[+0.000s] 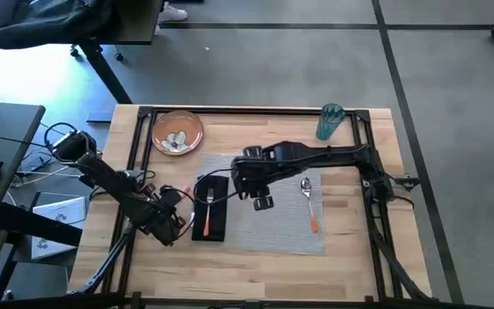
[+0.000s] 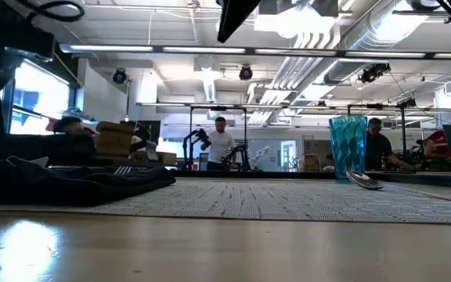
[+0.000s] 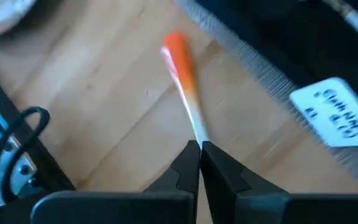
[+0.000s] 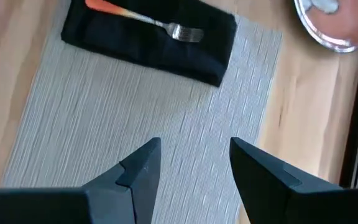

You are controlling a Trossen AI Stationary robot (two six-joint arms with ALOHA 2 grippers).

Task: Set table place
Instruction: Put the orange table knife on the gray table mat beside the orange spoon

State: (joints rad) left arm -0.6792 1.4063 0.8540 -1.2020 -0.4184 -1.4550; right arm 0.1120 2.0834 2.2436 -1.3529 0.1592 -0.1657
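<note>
A grey placemat (image 1: 273, 210) lies mid-table. A black napkin (image 1: 211, 209) rests on its left end, with an orange-handled fork (image 4: 145, 18) on top. A spoon (image 1: 309, 202) lies on the mat's right part. The orange-brown plate (image 1: 177, 133) stands at the far left and the teal cup (image 1: 329, 122) at the far right. My left gripper (image 3: 199, 149) is shut on another orange-handled piece of cutlery (image 3: 182, 68), over the bare wood left of the napkin. My right gripper (image 4: 194, 158) hangs open above the mat's middle, nothing between its fingers. My left gripper pinches the cutlery piece's metal end (image 3: 196, 134) between its two fingertips. The fingers lie along the piece. Its orange handle (image 3: 178, 53) points away from the fingers, toward the table's far side. Whether the piece is clear of the wood cannot be told.
The plate holds small pale bits (image 1: 176, 140). A white label (image 3: 335, 112) sticks out of the napkin beside the held cutlery. The black rail frame (image 1: 135, 154) edges the table close to my left arm. Bare wood (image 1: 256, 262) shows along the near edge.
</note>
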